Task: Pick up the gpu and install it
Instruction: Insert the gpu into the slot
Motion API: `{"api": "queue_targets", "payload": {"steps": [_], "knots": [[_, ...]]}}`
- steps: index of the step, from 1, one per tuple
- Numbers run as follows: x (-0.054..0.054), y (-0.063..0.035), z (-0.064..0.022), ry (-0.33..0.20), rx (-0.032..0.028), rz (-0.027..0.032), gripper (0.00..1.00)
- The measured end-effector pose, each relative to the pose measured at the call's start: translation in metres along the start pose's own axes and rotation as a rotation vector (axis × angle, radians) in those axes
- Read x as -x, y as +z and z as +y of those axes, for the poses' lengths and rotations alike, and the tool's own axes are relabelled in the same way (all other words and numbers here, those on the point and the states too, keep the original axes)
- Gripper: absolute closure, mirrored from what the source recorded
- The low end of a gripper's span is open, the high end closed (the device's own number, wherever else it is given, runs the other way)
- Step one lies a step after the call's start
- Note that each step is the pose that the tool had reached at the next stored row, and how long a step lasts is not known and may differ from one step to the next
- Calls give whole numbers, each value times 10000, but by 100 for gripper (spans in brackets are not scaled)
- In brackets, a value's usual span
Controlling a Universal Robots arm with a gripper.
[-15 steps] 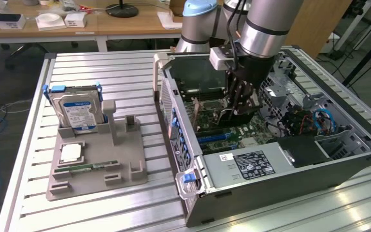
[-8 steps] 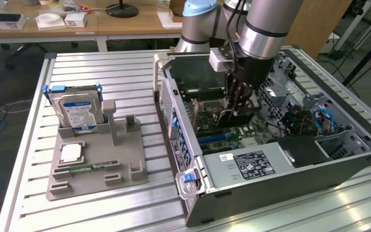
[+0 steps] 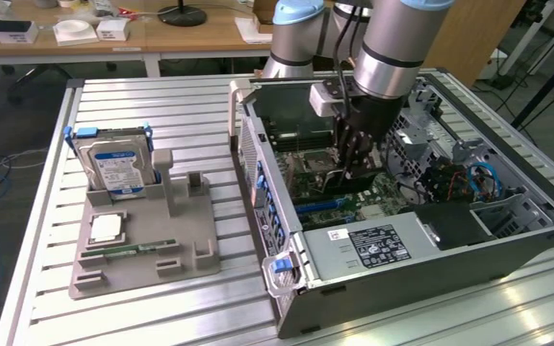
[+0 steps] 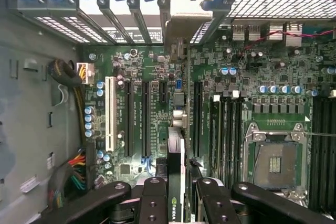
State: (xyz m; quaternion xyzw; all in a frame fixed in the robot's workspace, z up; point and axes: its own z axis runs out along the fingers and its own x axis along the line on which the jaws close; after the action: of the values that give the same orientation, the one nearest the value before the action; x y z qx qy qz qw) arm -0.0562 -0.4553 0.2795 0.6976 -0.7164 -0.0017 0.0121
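Observation:
My gripper [image 3: 358, 164] reaches down into the open computer case [image 3: 287, 238] and is shut on the gpu [image 3: 346, 184], which it holds on edge just above the green motherboard [image 3: 368, 202]. In the wrist view the gpu [image 4: 176, 161] is a thin dark strip with a logo on its edge, clamped between the black fingers [image 4: 152, 200] of the gripper [image 4: 177, 203]. Its silver end bracket [image 4: 184, 27] meets the case's rear slot openings. The card runs over the board between two long black expansion slots [image 4: 144, 114]. Whether its lower edge sits in a slot is hidden.
Beside the card on the board are a white slot [image 4: 109, 114], memory slots [image 4: 226, 129] and an open processor socket [image 4: 275, 162]. A grey power supply [image 3: 374, 249] and blue cables [image 3: 484, 176] crowd the case. Outside, a grey holder [image 3: 142, 252] carries a hard drive [image 3: 113, 167] and a memory stick [image 3: 128, 250].

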Motion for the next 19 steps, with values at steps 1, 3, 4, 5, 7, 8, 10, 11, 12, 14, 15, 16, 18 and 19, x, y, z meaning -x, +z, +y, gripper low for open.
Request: {"api": "queue_targets", "payload": {"steps": [1, 3, 4, 5, 7, 8, 10, 11, 12, 14, 15, 16, 18, 19], "knots": [[0, 18, 2, -1, 0, 1, 74], [1, 55, 13, -2, 0, 0, 74], [4, 73, 20, -2, 0, 0, 74], [6, 91, 29, -2, 0, 1, 74], [7, 120, 41, -2, 0, 1, 74], [7, 124, 42, -3, 0, 2, 74], [7, 124, 42, -4, 1, 3, 74], [7, 126, 43, -3, 1, 2, 74], [8, 138, 47, -1, -7, -2, 74], [8, 172, 58, -2, -39, -1, 74], [8, 184, 71, -3, -60, -1, 74], [7, 190, 90, -3, -72, -1, 74], [8, 200, 130, -1, -87, 1, 74], [9, 206, 136, -1, -92, 0, 74]]}}
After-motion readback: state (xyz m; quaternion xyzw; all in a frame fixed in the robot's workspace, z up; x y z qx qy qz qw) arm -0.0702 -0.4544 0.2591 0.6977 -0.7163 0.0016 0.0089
